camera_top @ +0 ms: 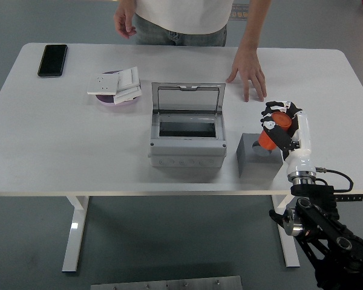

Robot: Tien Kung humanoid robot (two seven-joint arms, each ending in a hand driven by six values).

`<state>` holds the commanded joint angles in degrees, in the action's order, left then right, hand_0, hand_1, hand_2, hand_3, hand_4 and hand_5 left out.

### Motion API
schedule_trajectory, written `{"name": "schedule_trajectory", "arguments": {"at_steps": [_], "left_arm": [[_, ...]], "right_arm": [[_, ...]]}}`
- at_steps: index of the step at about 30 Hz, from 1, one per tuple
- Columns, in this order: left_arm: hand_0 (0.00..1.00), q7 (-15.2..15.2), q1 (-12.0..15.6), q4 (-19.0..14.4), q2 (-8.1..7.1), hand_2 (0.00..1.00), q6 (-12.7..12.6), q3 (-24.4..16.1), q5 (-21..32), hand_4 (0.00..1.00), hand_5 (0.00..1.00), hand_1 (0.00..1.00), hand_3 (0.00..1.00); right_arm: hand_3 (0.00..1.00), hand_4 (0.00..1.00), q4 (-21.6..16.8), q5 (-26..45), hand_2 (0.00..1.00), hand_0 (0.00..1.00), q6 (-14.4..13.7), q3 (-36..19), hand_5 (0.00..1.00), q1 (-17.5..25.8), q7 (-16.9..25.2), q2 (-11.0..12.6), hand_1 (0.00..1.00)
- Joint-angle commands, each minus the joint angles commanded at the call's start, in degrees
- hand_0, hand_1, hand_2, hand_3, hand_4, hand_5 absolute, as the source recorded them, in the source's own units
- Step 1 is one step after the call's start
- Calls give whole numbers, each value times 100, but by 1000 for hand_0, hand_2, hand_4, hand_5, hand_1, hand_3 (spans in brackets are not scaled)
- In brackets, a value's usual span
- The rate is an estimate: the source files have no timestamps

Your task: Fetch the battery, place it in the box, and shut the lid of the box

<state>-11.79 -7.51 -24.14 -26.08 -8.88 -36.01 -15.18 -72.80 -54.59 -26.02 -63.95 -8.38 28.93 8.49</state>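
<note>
An orange cylindrical battery [270,136] is held in my right hand [276,127], whose black fingers are curled around it. It hangs just above the dark grey block [256,163] near the table's front right. The grey box [187,136] sits at the table's middle with its clear lid [188,98] standing upright and its rectangular opening showing. My hand is to the right of the box, apart from it. My left arm is out of view.
A person stands at the far side with one hand [248,74] flat on the table just beyond my right hand. A black phone [52,60] lies far left. A pink dish [116,98] holding white parts [117,84] sits left of the box.
</note>
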Motion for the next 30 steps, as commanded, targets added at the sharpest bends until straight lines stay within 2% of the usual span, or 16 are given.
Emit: {"name": "schedule_trajectory", "arguments": {"at_steps": [13, 30], "left_arm": [[603, -43, 16, 0, 48, 636, 34, -25, -68, 637, 135, 757, 573], [601, -102, 1, -5, 77, 635, 58, -92, -214, 635, 132, 757, 573]], "right_arm": [[301, 199, 396, 215, 290, 380, 42, 110, 2, -86, 108, -81, 304], [299, 212, 474, 258, 288, 393, 63, 247, 2, -209, 100, -123, 307]]}}
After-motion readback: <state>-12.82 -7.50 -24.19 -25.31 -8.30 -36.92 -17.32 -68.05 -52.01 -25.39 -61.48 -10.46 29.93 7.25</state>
